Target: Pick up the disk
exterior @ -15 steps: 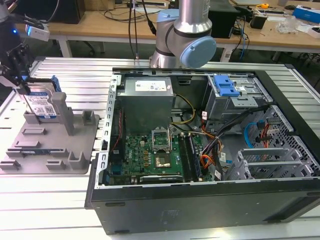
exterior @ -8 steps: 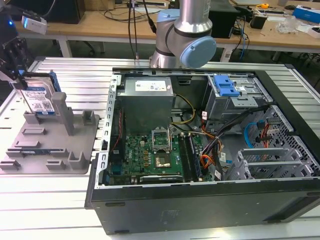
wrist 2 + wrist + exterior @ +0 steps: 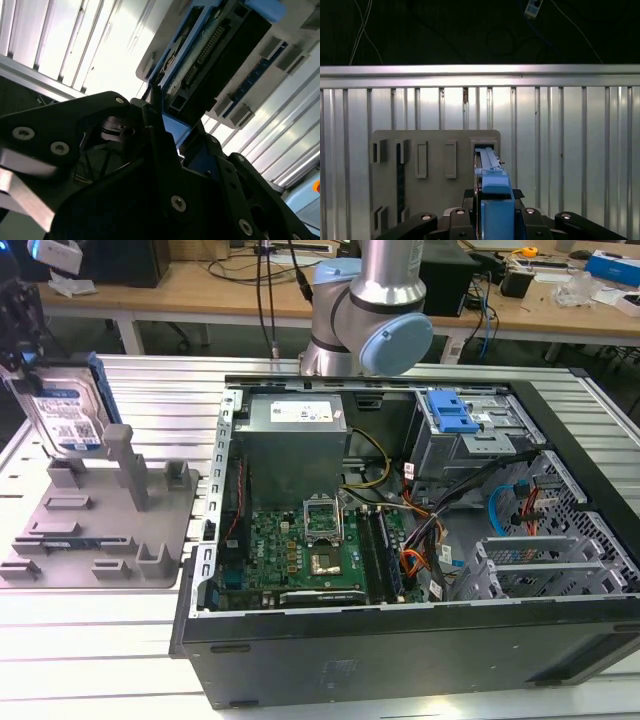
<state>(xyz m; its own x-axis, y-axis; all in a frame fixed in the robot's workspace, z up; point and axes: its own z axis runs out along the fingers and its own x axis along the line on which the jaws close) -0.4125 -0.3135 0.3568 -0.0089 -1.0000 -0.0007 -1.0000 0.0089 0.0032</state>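
Here pincer point(image 3: 492, 220) clamped on disk point(image 3: 62, 410), held upright above grey fixture plate point(image 3: 100, 530).

Lab: cluttered workbenches point(image 3: 250, 290), cables.

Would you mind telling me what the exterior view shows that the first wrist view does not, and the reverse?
Exterior view alone: the open computer case with its motherboard and blue-latched drive cage, and the disk's barcode label. First wrist view alone: the disk seen edge-on from above, between the tool's fingers. Both: the disk, the grey fixture plate and the ribbed metal table.
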